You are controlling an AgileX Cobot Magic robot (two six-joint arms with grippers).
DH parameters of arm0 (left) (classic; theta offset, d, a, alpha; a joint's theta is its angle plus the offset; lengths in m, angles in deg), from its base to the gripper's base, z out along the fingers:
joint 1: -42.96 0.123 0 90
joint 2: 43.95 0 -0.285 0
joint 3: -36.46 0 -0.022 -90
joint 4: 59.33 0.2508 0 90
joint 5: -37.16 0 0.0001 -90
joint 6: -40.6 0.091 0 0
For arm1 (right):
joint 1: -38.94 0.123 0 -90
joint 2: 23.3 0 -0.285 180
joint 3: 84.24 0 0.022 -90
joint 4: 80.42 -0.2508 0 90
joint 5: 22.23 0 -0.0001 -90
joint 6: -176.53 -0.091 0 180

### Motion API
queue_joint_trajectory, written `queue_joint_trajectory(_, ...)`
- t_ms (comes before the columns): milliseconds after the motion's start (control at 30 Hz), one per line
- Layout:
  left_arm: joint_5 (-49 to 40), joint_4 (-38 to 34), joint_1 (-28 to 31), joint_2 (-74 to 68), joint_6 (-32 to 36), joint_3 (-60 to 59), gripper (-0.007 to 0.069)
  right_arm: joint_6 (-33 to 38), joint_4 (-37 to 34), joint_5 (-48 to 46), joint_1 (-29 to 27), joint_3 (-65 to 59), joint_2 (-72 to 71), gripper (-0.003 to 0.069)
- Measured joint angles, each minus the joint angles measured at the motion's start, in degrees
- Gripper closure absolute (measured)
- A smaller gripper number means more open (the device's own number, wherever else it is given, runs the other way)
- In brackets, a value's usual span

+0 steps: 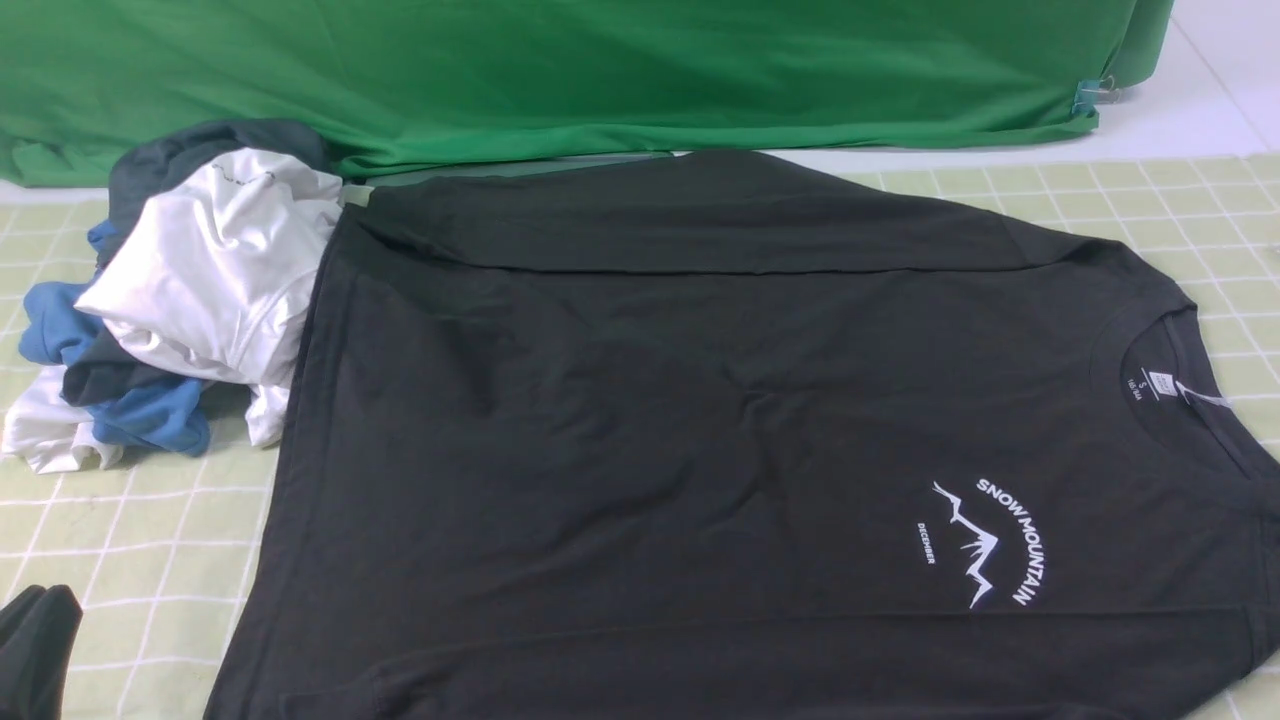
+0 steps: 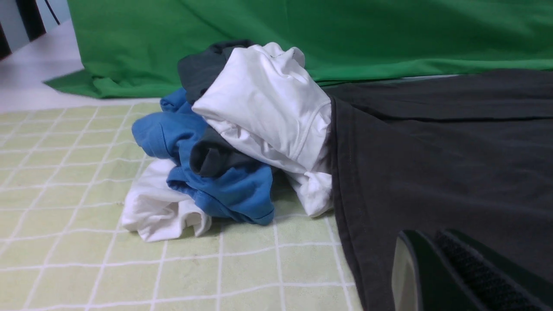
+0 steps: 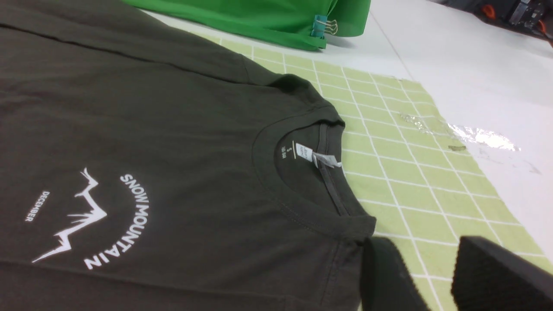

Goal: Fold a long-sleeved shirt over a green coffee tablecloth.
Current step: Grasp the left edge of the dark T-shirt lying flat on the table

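Observation:
The black long-sleeved shirt (image 1: 650, 420) lies spread flat on the green coffee tablecloth (image 1: 150, 540), neck to the right and its white "SNOW MOUNTAIN" logo (image 1: 985, 540) facing up. Its far sleeve is folded in across the body. My left gripper (image 1: 35, 640) sits low at the near left, off the shirt. In the left wrist view its fingers (image 2: 427, 237) are pressed together with nothing between them, close to the shirt's hem (image 2: 358, 242). My right gripper (image 3: 425, 250) is open beside the collar (image 3: 328, 190), with tablecloth (image 3: 410, 172) showing in the gap. It is out of the front view.
A heap of white, blue and grey garments (image 1: 200, 290) lies against the shirt's left edge. A plain bright green sheet (image 1: 600, 70) hangs along the back, clipped at its right corner (image 1: 1095, 95). Bare white table (image 3: 475, 77) lies beyond the tablecloth's right edge.

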Motion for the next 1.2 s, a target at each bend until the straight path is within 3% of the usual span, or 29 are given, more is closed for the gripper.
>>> queue_joint_trajectory(133, 3.44, -2.63, 0.00, 0.00, -0.31, 0.00, 0.0589, 0.00, 0.00, 0.00, 0.00, 0.00, 0.00, 0.0419)
queue_joint_trajectory(300, 16.60, -18.87, 0.00, 0.00, -4.27, 0.00, 0.0589, 0.00, 0.00, 0.15, 0.00, 0.00, 0.00, 0.0419)
queue_joint_trajectory(400, 24.33, -23.11, 0.00, -0.02, -5.20, 0.00, 0.0589, 0.00, 0.00, 2.21, 0.00, 0.00, 0.00, 0.0419)
queue_joint_trajectory(533, 33.45, -24.55, 0.00, -0.02, -7.48, 0.00, 0.0589, 0.25, 0.00, 6.02, 0.00, 0.00, 0.00, 0.0419)
queue_joint_trajectory(633, 43.90, -22.27, 0.00, 0.00, -13.87, 0.00, 0.0589, -2.09, -1.14, 10.32, 0.05, 0.00, 0.00, 0.0419)
queue_joint_trajectory(667, 46.03, -19.61, 0.00, -0.02, -19.62, 1.35, 0.0589, -6.14, -2.92, 14.42, 0.17, 0.00, 0.00, 0.0419)
queue_joint_trajectory(733, 45.48, -17.61, 0.00, -0.20, -22.99, 3.67, 0.0589, -11.02, -4.23, 17.39, 0.35, 0.00, 0.00, 0.0419)
queue_joint_trajectory(800, 36.93, -11.98, 0.00, -1.72, -27.45, 12.73, 0.0589, -21.79, -6.16, 24.65, 0.50, 0.00, 0.00, 0.0419)
queue_joint_trajectory(833, 35.86, -11.65, 0.00, -1.92, -27.45, 12.73, 0.0589, -22.49, -6.26, 25.04, 0.49, 0.00, 0.00, 0.0419)
queue_joint_trajectory(933, 13.93, -8.35, 0.00, -8.13, -28.96, 26.22, 0.0589, -29.13, -6.85, 29.10, 0.49, 0.00, 0.00, 0.0419)
queue_joint_trajectory(1000, -5.42, -8.25, 0.00, -15.99, -23.95, 34.01, 0.0589, -30.37, -6.92, 29.66, 0.49, 0.00, 0.00, 0.0419)
queue_joint_trajectory(1033, -5.42, -8.23, 0.00, -16.72, -23.24, 34.64, 0.0589, -30.37, -6.92, 29.66, 0.49, 0.00, 0.00, 0.0419)
queue_joint_trajectory(1100, -24.52, -10.26, 0.00, -26.61, -13.15, 40.34, 0.0589, -31.02, -7.02, 29.86, 0.49, 0.00, 0.00, 0.0419)
queue_joint_trajectory(1133, -25.58, -10.52, 0.00, -27.38, -13.15, 40.59, 0.0589, -31.02, -7.02, 29.85, 0.49, 0.00, 0.00, 0.0419)
queue_joint_trajectory(1167, -32.48, -12.89, 0.00, -33.84, -7.37, 41.66, 0.0589, -31.34, -7.02, 30.58, 0.49, 0.00, 0.00, 0.0419)
queue_joint_trajectory(1200, -33.73, -13.55, 0.00, -34.54, -6.75, 41.66, 0.0589, -31.34, -7.02, 30.72, 0.49, 0.00, 0.00, 0.0419)
